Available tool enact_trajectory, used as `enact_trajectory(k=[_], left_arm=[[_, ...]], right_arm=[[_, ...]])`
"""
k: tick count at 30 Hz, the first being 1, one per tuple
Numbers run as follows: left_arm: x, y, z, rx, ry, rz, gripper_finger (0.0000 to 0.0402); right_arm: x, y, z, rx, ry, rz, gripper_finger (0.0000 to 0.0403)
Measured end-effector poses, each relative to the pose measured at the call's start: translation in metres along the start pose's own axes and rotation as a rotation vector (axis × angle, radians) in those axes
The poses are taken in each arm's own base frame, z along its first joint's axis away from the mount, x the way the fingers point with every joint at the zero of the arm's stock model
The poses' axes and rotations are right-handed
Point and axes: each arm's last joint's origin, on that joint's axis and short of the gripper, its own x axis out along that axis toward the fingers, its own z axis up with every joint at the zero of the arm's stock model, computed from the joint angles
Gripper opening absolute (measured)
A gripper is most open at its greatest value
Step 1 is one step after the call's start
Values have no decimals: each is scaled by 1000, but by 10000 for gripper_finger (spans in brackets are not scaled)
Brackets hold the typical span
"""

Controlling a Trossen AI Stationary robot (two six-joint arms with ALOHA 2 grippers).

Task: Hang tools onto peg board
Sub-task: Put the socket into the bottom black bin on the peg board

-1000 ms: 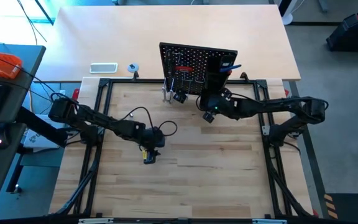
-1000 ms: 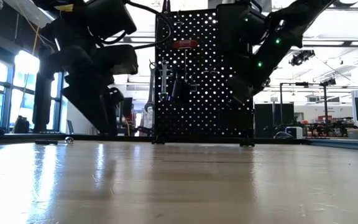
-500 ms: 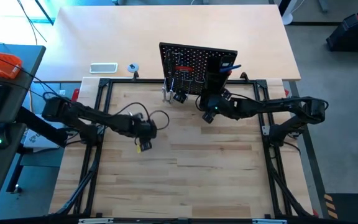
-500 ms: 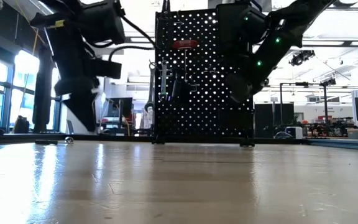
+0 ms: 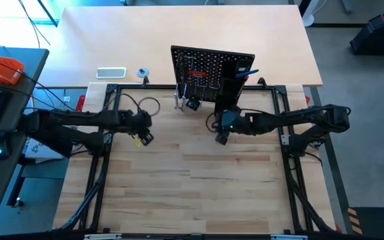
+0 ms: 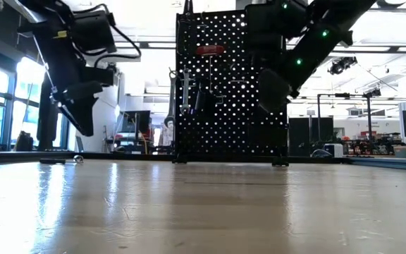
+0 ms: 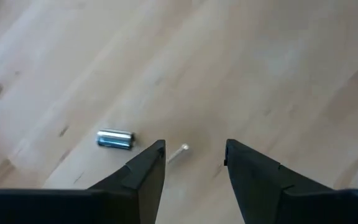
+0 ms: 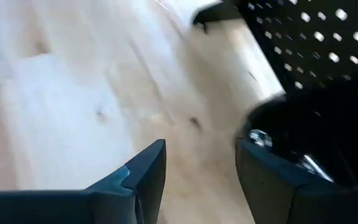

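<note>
The black peg board (image 5: 209,63) stands upright at the table's far edge. Tools hang on it: a red-handled screwdriver (image 5: 196,72), a silver wrench (image 6: 185,88) and a blue-handled key (image 5: 247,71) beside the tall black box holder (image 5: 229,83). My right gripper (image 5: 221,138) hovers just in front of the board's right part, open and with nothing between its fingers (image 8: 201,146). My left gripper (image 5: 143,138) hangs over the table's left half, also open and with nothing between its fingers (image 7: 194,146). The peg board (image 8: 316,37) shows close by in the right wrist view.
A small silver cylinder (image 7: 115,139) and a thin pale pin (image 7: 178,152) lie on the wooden table below my left gripper. A black frame (image 5: 179,88) borders the wooden work area. Beyond it, a white card (image 5: 111,72) and a small round thing (image 5: 142,72) lie on the far table.
My left gripper has swung from the middle of the table toward its left and far edges, rising a little and rolling about its own line. My right gripper has drawn back from the peg board toward the near edge.
</note>
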Motion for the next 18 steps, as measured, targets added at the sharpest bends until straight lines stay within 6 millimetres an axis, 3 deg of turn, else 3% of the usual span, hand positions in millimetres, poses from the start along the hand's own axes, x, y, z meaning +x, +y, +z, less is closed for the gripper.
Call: enact_trajectory(k=[9,18], left_arm=[[5,36,10,-144,16,27,190],[19,58,13,-196,96,36,196]], right_arm=[[-12,32,5,-37,-103,158,185],[-25,59,-1,-98,-118,253,185]])
